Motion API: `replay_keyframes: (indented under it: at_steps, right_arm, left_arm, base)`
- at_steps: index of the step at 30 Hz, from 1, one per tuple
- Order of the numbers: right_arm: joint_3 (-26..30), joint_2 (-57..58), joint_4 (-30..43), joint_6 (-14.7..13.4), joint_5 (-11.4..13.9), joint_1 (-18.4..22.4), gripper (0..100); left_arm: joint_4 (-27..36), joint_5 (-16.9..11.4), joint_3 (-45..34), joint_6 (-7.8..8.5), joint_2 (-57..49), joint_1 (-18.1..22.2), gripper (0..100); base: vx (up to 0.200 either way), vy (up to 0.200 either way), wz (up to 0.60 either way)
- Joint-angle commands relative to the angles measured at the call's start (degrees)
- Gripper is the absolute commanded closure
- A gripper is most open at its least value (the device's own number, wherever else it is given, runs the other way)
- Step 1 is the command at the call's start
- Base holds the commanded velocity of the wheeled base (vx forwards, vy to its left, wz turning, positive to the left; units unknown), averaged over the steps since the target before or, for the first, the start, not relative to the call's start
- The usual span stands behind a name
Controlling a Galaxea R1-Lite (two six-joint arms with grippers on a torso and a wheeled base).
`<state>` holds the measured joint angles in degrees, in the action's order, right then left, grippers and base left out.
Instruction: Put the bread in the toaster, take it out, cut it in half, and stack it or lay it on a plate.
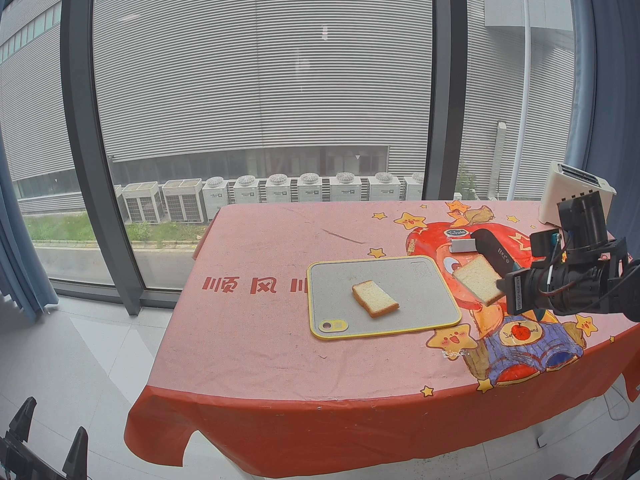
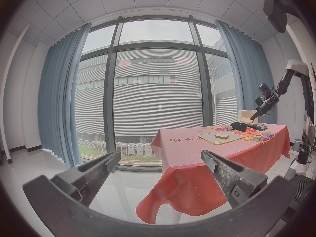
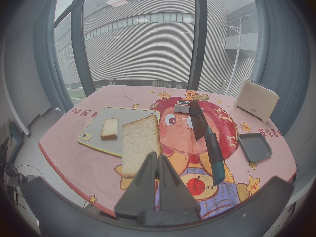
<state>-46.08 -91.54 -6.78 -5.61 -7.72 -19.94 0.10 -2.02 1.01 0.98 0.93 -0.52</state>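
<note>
The right tool (image 3: 157, 157) is pinching a bread slice (image 3: 140, 142) above the desk (image 1: 267, 348), right of the cutting board (image 1: 413, 295) where a smaller piece (image 1: 375, 298) is lying. The left tool (image 2: 160, 156) is hanging open, well left. Cutting is looking done, plating not yet (toasted or not, I cannot tell).

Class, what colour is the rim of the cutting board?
Yellow; the cutting board shows best in the head view.

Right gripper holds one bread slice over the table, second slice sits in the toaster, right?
No. The second slice lies on the cutting board, not in the toaster, as the head view shows. The right gripper does hold one bread slice over the table.
</note>
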Motion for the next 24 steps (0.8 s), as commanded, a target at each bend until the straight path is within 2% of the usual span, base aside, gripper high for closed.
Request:
replay_keyframes:
  at_steps: [1, 8, 11, 24]
  right_arm:
    - [2.8, 3.5, -0.4, 0.0, -0.1, -0.5, 100]
    - [5.1, 5.8, -0.5, 0.0, -0.5, -2.0, 100]
    - [6.6, 7.4, -0.5, -0.1, 0.1, -2.9, 100]
    - [14.6, 15.5, -0.5, 0.0, 0.5, -3.0, 100]
  left_arm:
    - [0.0, 0.0, -0.9, -0.01, -0.9, 0.0, 0]
    - [0.0, 0.0, -0.9, -0.01, -0.9, 0.0, 0]
    - [0.0, 0.0, -0.9, -0.01, -0.9, 0.0, 0]
    - [0.0, 0.0, -0.9, -0.01, -0.9, 0.0, 0]
  base:
    - [0.0, 0.0, 0.0]
    - [0.0, 0.0, 0.0]
    - [0.0, 0.0, 0.0]
    - [0.0, 0.0, 0.0]
